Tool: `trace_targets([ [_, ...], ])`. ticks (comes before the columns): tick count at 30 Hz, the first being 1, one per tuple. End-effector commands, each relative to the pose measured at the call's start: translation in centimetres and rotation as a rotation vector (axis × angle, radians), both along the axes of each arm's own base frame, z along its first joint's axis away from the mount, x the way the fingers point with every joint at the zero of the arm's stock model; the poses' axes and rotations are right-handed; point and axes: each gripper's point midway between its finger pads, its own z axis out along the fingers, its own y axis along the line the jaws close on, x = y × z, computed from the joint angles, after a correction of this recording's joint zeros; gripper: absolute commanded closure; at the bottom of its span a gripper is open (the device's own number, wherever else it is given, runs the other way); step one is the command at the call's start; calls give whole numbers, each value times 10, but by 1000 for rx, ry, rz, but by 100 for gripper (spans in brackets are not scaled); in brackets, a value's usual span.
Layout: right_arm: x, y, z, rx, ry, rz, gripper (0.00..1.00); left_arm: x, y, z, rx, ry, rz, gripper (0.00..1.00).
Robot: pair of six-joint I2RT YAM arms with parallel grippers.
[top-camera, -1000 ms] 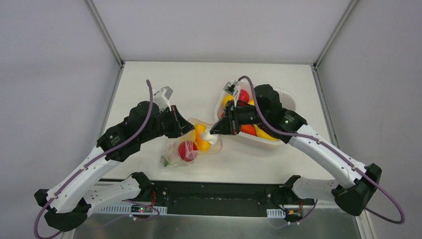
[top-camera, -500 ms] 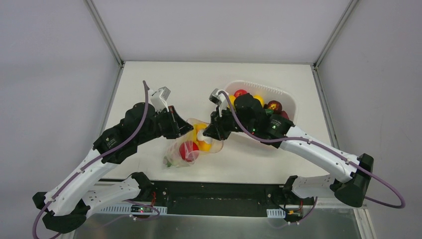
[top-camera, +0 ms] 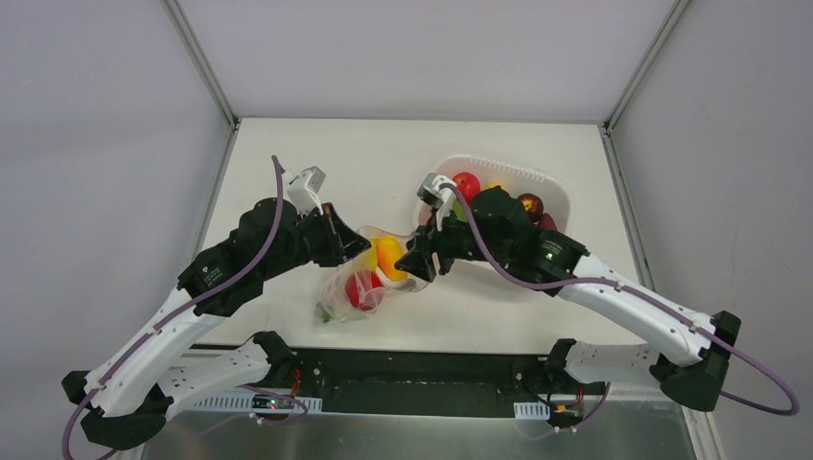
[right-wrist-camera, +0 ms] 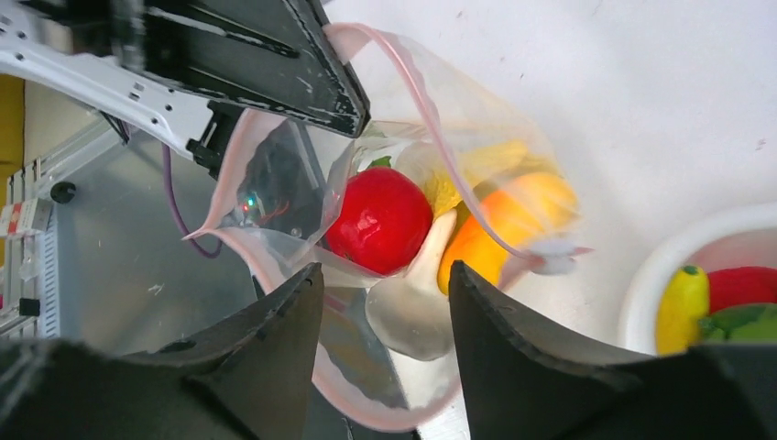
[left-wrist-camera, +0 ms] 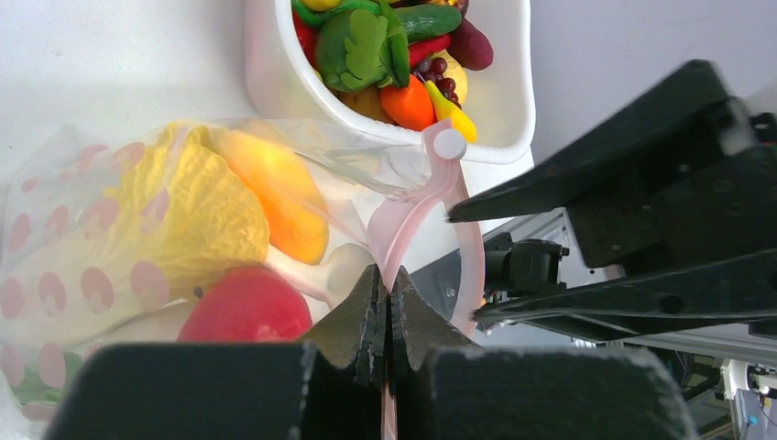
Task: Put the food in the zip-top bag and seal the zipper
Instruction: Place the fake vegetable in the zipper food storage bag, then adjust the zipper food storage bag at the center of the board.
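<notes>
- The zip-top bag (top-camera: pixel 357 292) lies on the white table (top-camera: pixel 288 172) between the two arms, near the front edge. Its closed end points toward the arm bases and its mouth is turned toward the far right.
- Inside it sit a red round fruit (top-camera: pixel 361 287), an orange fruit (top-camera: pixel 388 257) and a yellow leafy piece (left-wrist-camera: pixel 183 211). A white piece (right-wrist-camera: pixel 412 312) lies just at the mouth.
- The left gripper (left-wrist-camera: pixel 386 307) is clenched on the zipper (left-wrist-camera: pixel 417 206), pinching the pink-red strip between its tips at the left side of the mouth.
- The zipper is unsealed: in the right wrist view the strip loops wide around the opening.
- The right gripper (right-wrist-camera: pixel 380 275) hovers just over the mouth with its fingers spread and nothing between them. The white piece lies below the gap. Whether the fingers touch the plastic cannot be told.
- Farther back, on the right of the table, stands a white basket (top-camera: pixel 566 201). It holds the pieces not yet bagged, among them a green leafy vegetable (left-wrist-camera: pixel 362 46), a round orange fruit (left-wrist-camera: pixel 408 103), a second red fruit (top-camera: pixel 467 184) and a dark purple fruit (top-camera: pixel 529 203).
</notes>
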Motion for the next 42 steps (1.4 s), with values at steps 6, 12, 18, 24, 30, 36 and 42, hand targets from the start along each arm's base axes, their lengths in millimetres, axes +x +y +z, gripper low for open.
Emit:
trace_targets([
  [6,34,-51,50,167,-80,-378,46,8,4,23,-61,-79,44,100],
  [12,23,-40,3,7,112,-338,45,8,8,24,-54,-86,57,100],
  [18,26,-31,-19,-12,163,-353,59,8,7,21,-49,-79,55,100],
  [24,30,-23,10,91,124,-338,100,9,13,19,-23,-76,78,100],
  [30,23,-5,37,196,114,-252,100,9,22,18,41,-80,91,100],
  [36,23,23,62,270,137,-169,100,9,56,22,160,-101,182,100],
  [42,19,40,99,357,130,-92,100,3,115,29,364,-115,323,100],
])
